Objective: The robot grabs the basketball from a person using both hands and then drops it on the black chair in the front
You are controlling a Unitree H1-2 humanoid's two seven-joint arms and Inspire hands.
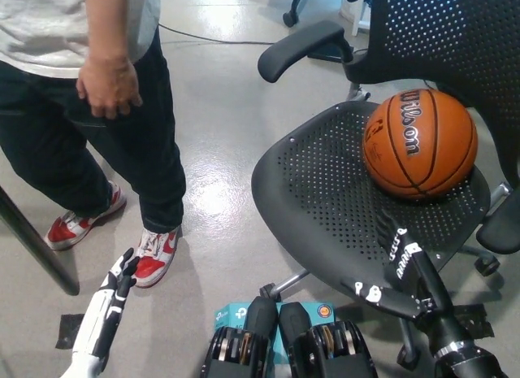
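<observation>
The basketball [419, 144] sits on the seat of the black chair [325, 199] at the upper right of the frame, close against the perforated backrest, with neither robot hand touching it. By the look of it, the drop is done and the task is at its closing step.

The black right hand [396, 264] is at the lower right, over the seat's front edge, fingers spread and holding nothing. The white left hand [110, 301] rests at the lower left, fingers apart and empty, just beside a red-and-white shoe [154, 256] of the person [89, 110] standing at the upper left (whose hand [108, 85] hangs by the hip).

What remains probably calls only for drawing both arms clear without nudging the chair, since the ball could roll on that seat.
</observation>
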